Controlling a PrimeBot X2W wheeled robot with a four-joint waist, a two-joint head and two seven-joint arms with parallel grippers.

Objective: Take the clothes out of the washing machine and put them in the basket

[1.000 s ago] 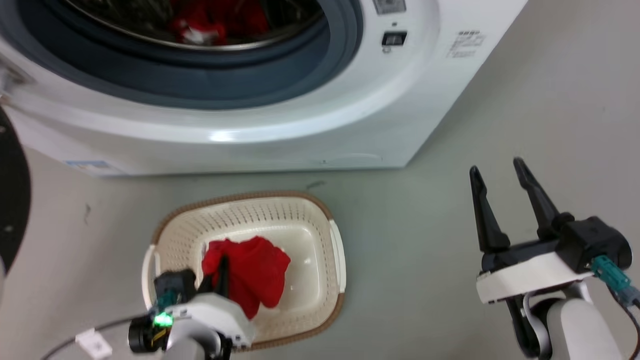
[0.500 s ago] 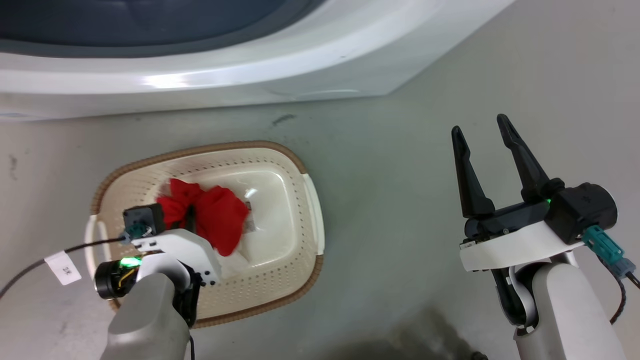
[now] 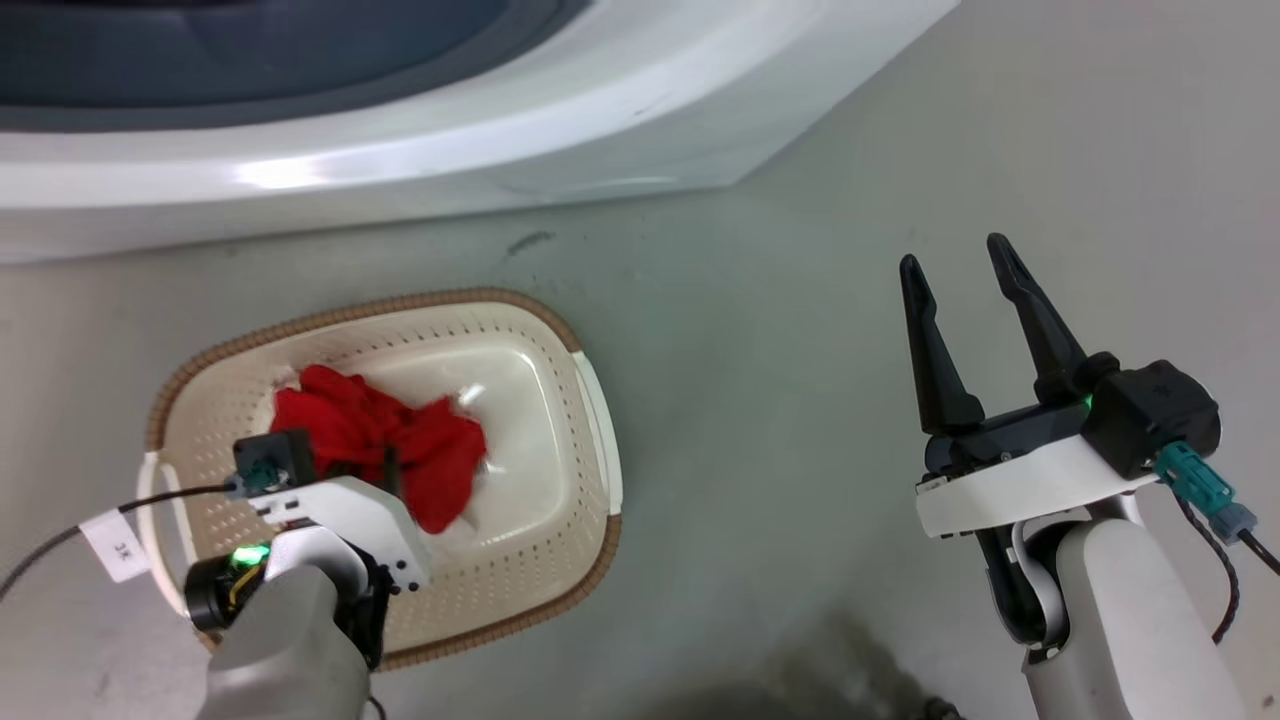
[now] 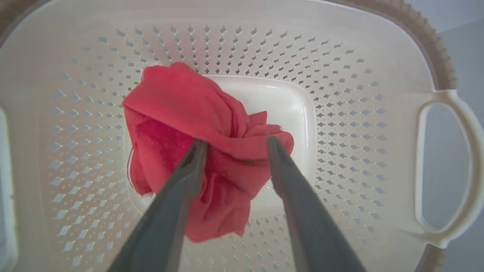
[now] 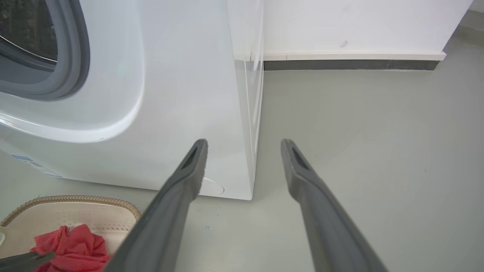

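A bunched red piece of the clothes (image 3: 410, 450) lies on the floor of the cream basket (image 3: 440, 300), left of its middle. My left gripper (image 4: 234, 141) hangs just above it, pointing down, its fingers open and touching the top folds of the red cloth (image 4: 189, 113). My right gripper (image 3: 955, 262) stands open and empty over bare floor, well to the right of the basket. The white washing machine (image 3: 500, 150) stands behind the basket. In the right wrist view its grey rubber porthole rim (image 5: 72, 56) and a slice of the steel drum (image 5: 22, 26) show.
Grey floor (image 3: 780, 350) spreads between the basket and my right arm. The basket's white side handle (image 4: 446, 166) sits at its right end. A white wall with a dark skirting (image 5: 351, 65) runs behind the machine's right corner.
The head camera has tilted down, so the drum opening has left its view. My left gripper has sunk into the basket, its fingers have spread, and the red cloth now rests on the basket floor.
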